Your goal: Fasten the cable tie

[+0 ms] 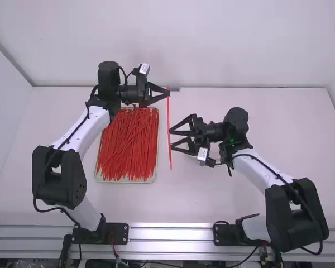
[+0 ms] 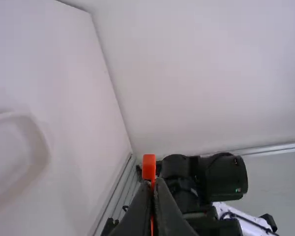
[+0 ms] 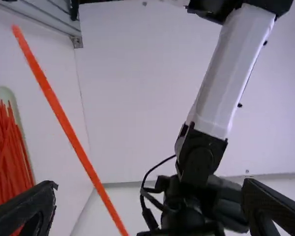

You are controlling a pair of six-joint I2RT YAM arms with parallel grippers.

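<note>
The left gripper (image 1: 165, 96) has its jaws pinched tight on one red cable tie (image 1: 170, 134), right by the tie's top end. In the left wrist view the two black fingers (image 2: 137, 211) of this gripper (image 2: 152, 187) meet at a point, and the tie's little square head (image 2: 148, 167) sticks out just past them. In the high view the tie runs in a straight line from that grip toward 6 o'clock, and its thin tail ends near the middle of the white table (image 1: 268, 123). The right gripper (image 1: 173, 140) sits at 3 o'clock of the tie, and its jaws are spread wide with nothing in them. Its open mouth faces 9 o'clock, and the tie crosses just in front of its two tips. I cannot tell if the tips touch the tie. In the right wrist view the tie (image 3: 64, 123) slants across the gap of this gripper (image 3: 148, 196), between the two far-apart fingers (image 3: 24, 206). At 9 o'clock of the held tie there is a flat tray (image 1: 154, 178) with a big pile of red ties (image 1: 128, 145) in it. The left gripper sits just past the tray's 12 o'clock end.
</note>
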